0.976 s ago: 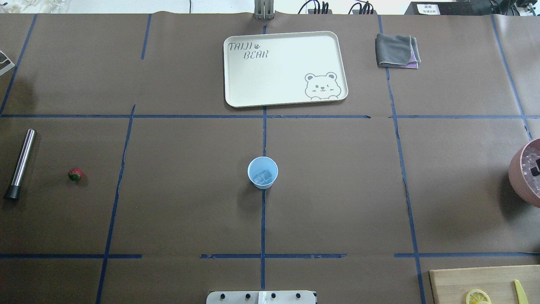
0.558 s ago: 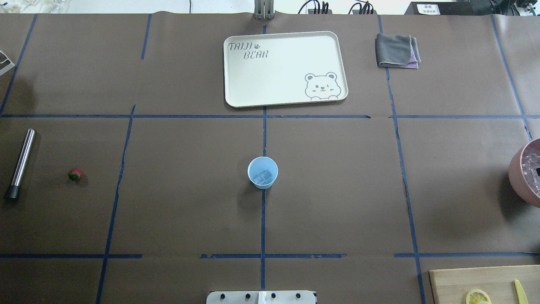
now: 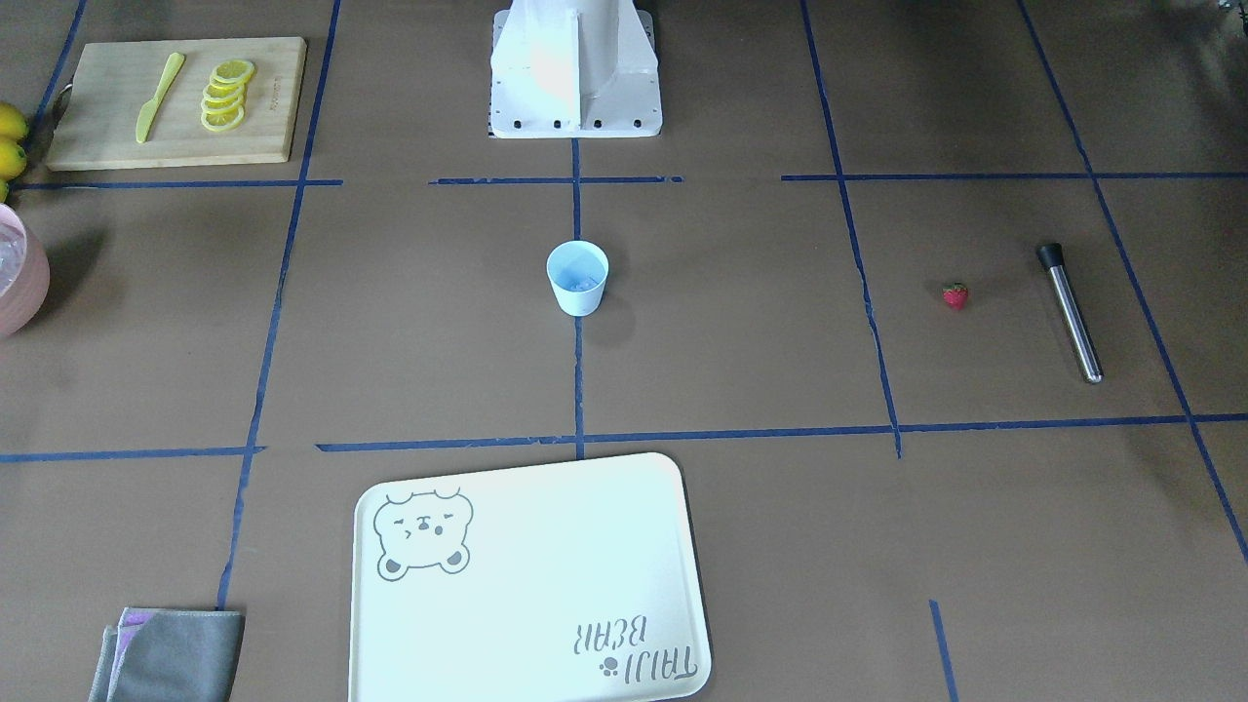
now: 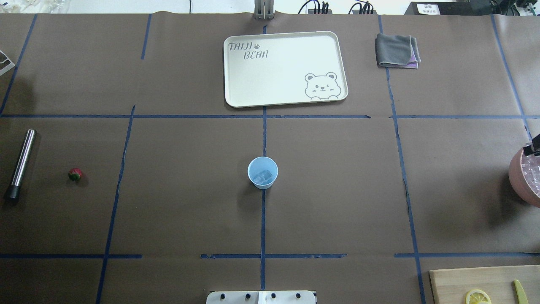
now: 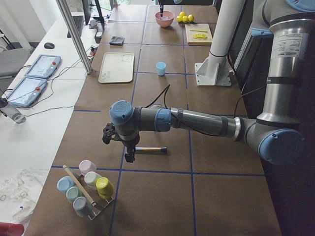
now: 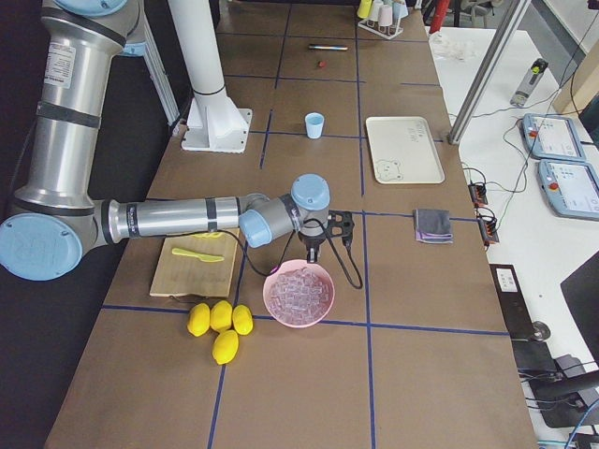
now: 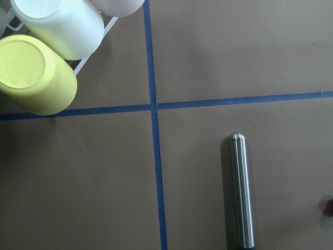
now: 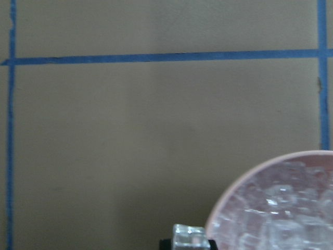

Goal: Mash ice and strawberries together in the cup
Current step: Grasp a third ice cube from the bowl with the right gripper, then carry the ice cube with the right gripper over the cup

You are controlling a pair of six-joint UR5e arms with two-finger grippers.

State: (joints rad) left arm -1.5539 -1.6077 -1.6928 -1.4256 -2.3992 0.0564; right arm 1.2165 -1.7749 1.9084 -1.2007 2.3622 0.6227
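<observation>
Light blue plastic, the cup [image 4: 262, 172] stands at mid-frame of the overhead view with ice chunks [image 4: 264, 177] already in it, central so either arm can reach. The strawberry [image 4: 75, 174] lies at far left beside the steel muddler [image 4: 21, 162], not yet added. The right gripper [image 6: 314, 254] hangs over the rim of the pink ice bowl [image 6: 299, 325], pinching an ice cube [image 8: 189, 236], probably bound for the cup. The left gripper [image 5: 129, 156] points down near the muddler; whether its jaws are spread cannot be told.

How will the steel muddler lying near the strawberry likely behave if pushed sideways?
The muddler is a smooth round cylinder lying flat, so it would probably roll. Its polished metal shaft looks rigid and likely slippery; the black end cap may grip better.
</observation>
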